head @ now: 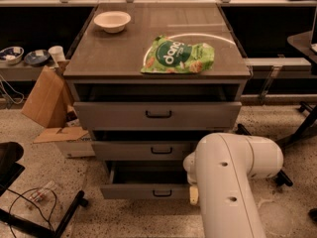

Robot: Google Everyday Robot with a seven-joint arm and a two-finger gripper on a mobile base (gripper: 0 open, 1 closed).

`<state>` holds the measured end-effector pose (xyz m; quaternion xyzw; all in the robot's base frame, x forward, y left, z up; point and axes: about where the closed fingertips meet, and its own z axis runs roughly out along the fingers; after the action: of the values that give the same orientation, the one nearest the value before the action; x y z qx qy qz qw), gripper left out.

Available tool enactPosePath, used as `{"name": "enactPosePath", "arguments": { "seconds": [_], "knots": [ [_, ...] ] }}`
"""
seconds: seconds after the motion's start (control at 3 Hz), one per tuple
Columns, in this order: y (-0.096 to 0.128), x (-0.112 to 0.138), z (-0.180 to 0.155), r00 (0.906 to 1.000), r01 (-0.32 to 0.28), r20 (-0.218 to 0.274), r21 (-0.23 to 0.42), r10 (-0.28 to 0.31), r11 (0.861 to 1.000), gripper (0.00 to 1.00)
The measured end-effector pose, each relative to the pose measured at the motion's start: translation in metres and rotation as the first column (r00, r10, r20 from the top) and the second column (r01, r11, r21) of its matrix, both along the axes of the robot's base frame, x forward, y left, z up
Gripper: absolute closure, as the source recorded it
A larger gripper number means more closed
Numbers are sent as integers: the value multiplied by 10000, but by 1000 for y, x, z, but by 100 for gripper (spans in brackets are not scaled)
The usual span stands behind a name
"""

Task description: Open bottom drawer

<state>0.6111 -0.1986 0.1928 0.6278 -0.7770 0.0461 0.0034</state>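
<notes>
Presently, the cabinet (124,53) is partly blocked at lower right by the white arm (228,182). The bottom drawer (133,191) is found pulled out, lowest. A green bag (178,56) and a bowl (112,21) are set on top. The gripper (193,195), at that drawer's right end, is mostly hidden, so its state cannot be told.

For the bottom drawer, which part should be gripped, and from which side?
The small black bar handle at the centre of the bottom drawer, approached straight from the front: the bar is horizontal and faces outward. The tool is hidden behind the white arm at the drawer's right.

White arm (233,182) bent low, gripper (193,194) peeking beside its elbow
</notes>
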Motion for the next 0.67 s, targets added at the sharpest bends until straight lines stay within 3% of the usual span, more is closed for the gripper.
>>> {"name": "enactPosePath", "arguments": {
  "seconds": [0.33,0.67],
  "knots": [
    [-1,-15,-13,9997,-75,-214,223,79,9997,0],
    [2,-79,-43,9968,-5,-790,929,78,9957,26]
  ]
}}
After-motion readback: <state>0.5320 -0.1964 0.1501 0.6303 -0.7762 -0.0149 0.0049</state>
